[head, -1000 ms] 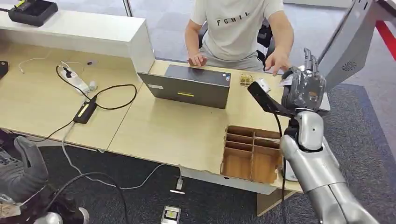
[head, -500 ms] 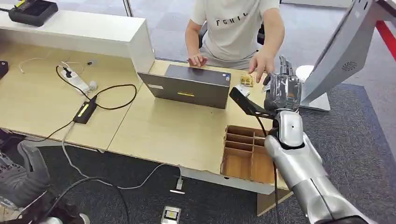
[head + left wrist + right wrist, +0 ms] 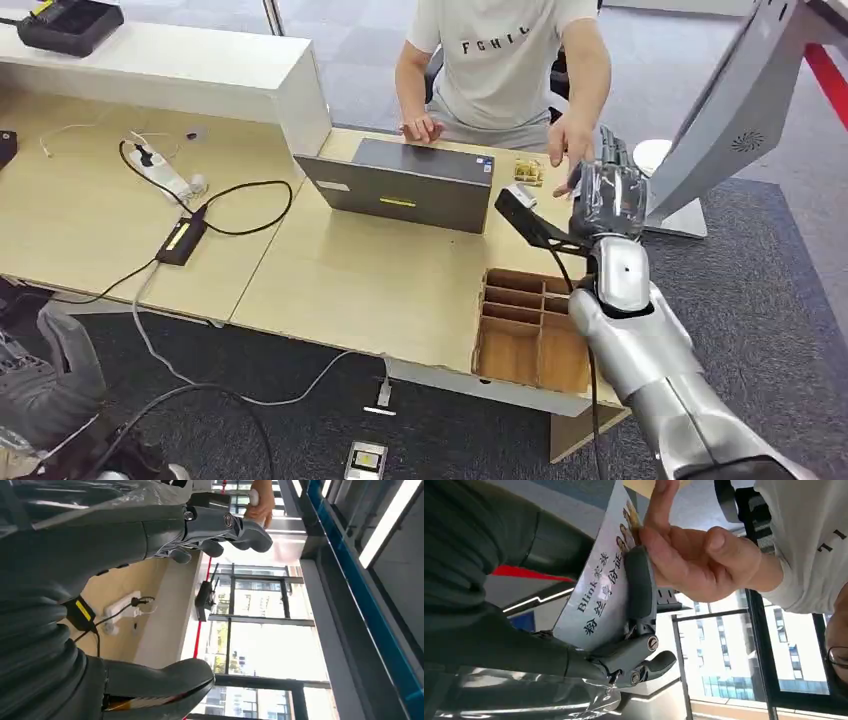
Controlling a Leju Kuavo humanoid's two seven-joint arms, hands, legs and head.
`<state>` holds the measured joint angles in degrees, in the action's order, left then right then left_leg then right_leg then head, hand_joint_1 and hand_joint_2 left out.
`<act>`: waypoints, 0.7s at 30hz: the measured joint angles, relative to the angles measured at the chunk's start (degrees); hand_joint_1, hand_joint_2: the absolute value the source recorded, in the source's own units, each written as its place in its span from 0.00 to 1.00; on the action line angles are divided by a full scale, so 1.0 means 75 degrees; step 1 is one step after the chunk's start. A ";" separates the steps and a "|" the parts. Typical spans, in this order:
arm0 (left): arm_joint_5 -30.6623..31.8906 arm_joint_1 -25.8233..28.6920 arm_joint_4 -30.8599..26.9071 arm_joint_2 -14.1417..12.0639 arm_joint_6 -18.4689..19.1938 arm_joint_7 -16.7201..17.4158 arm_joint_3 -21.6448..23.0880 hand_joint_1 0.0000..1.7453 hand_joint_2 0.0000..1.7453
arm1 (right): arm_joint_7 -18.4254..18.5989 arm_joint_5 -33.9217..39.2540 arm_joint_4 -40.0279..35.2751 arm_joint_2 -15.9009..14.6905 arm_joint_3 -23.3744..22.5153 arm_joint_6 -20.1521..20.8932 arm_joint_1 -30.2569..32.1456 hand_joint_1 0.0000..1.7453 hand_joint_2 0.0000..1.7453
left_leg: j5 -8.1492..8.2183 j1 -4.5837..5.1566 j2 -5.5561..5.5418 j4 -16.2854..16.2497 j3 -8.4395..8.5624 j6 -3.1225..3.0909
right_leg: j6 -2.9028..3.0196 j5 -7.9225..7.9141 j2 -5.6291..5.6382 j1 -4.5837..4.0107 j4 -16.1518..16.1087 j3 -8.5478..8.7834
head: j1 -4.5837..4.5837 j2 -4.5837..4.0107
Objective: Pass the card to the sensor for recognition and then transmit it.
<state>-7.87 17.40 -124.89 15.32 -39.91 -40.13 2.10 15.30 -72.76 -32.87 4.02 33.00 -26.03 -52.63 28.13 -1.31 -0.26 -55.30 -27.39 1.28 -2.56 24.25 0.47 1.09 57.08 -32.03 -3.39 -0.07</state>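
My right hand is raised over the desk's far right corner, beside the laptop. In the right wrist view it pinches a white card printed with text and a picture between its thumb and fingers. A person's hand grips the card's far end; in the head view that hand meets mine. The grey slanted sensor panel on its white base stands just to the right. My left hand hangs low at the near left, its fingers spread and holding nothing.
A grey laptop sits closed-side toward me in front of the seated person. A wooden divided box lies at the desk's near right edge. A power strip, a black adapter and cables lie on the left; a small device is on the floor.
My right hand moved left, away from the sensor panel and toward the person. The person's hand came across and took hold of the card's far end.
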 joint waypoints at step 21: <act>0.0035 0.0100 -0.0055 0.0000 0.0000 0.0000 0.0000 0.00 1.00 | -0.0548 0.0741 -0.0499 -0.0143 -0.0111 -0.0560 0.0149 0.00 1.00 | 0.0000 0.0001 0.0002 -0.0003 0.0012 0.0000 | 0.0000 0.0000 0.0001 -0.0001 -0.0001 0.0001 | 0.0000 0.0000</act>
<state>-7.61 18.15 -125.31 15.32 -39.91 -40.13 2.10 11.19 -67.20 -36.62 2.95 32.17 -30.23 -51.51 28.14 -1.30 -0.25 -55.32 -27.29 1.28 -2.56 24.25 0.48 1.08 57.07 -32.02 -3.39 -0.07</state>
